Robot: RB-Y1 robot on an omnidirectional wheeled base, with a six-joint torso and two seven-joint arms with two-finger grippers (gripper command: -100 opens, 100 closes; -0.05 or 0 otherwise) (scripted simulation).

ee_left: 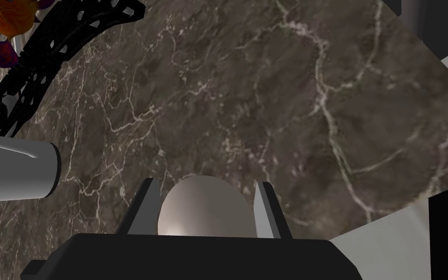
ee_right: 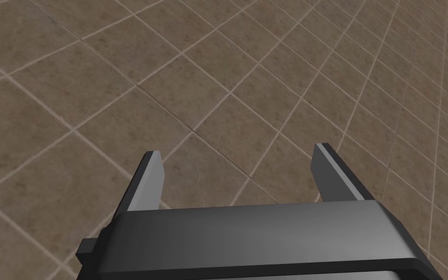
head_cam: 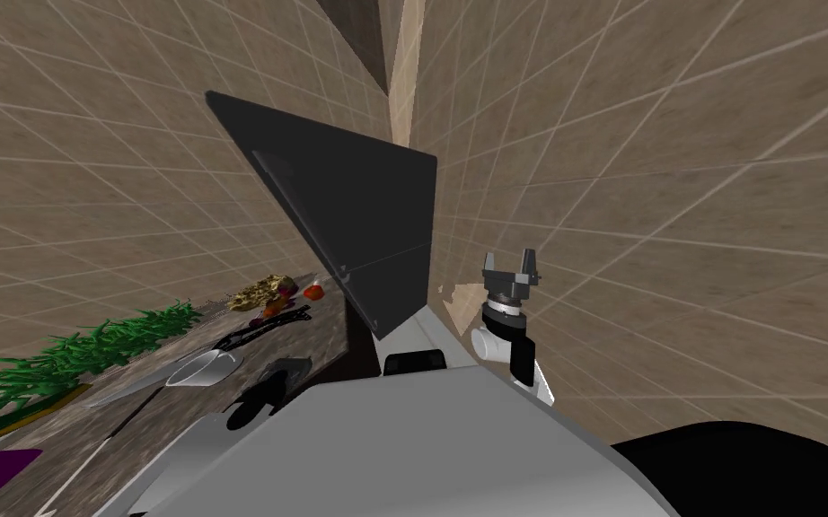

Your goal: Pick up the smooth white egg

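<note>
Far left in the head view: green plant by the dark marble counter. Next along the counter are a grey cup, a black perforated utensil and an orange object.

Left gripper is clamped on the egg. Both fingers press its sides. The egg is pale and smooth, with marble behind it. I cannot tell whether it is clear of the surface.

Centre: dark flat panel.

Right: right gripper is raised over brown tiles, fingers spread wide.
</note>
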